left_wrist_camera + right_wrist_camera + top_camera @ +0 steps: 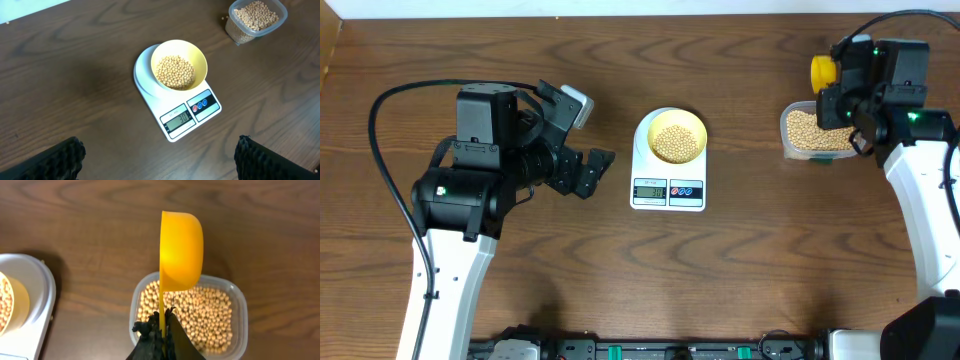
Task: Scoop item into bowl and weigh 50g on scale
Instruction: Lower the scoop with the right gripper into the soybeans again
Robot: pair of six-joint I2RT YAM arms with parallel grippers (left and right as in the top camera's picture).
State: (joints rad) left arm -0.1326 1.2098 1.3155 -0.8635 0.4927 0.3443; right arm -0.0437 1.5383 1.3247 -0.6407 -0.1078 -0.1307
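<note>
Overhead, my right tool [834, 92] clamps the scoop [822, 69] over the container [815, 135], three o'clock of the scale [668, 190]; left tool [588, 134] gapes empty.

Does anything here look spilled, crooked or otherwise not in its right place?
Only small things: what looks like a stray bean lies on the table beside the container, outside it. The bowl sits squarely on the scale, but a couple of stray beans lie by the scale's edge.

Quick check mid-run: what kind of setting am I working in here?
Probably a robot test bench, not a kitchen: a wood-grain table carries a white kitchen scale and a clear container of beans, and two robot arms work over it.
</note>
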